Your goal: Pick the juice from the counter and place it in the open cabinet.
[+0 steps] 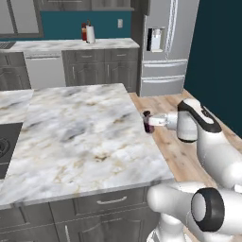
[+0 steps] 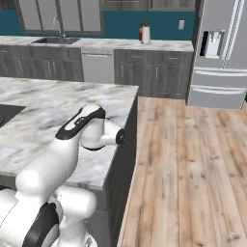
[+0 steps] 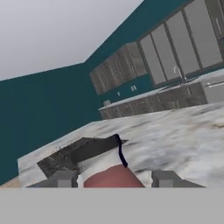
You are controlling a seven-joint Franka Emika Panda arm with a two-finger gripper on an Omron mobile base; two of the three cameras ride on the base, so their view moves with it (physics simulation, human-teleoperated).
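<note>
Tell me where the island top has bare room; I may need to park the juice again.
The counter is bare marble from the cooktop at its left edge across to its right edge. The one busy spot is that right edge, where the end effector sits around the juice.

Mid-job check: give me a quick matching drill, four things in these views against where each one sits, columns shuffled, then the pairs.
Things:
1. small dark purple juice bottle
2. white paper towel roll
3. stainless steel fridge
4. metal sink with faucet

Places:
A. set in the long marble back counter, left end
B. at the right edge of the marble island counter, between the fingers of the gripper
C. standing on the back counter beside a red item
D. against the wall, right of the back counter

Pairs: 1-B, 2-C, 3-D, 4-A
</note>
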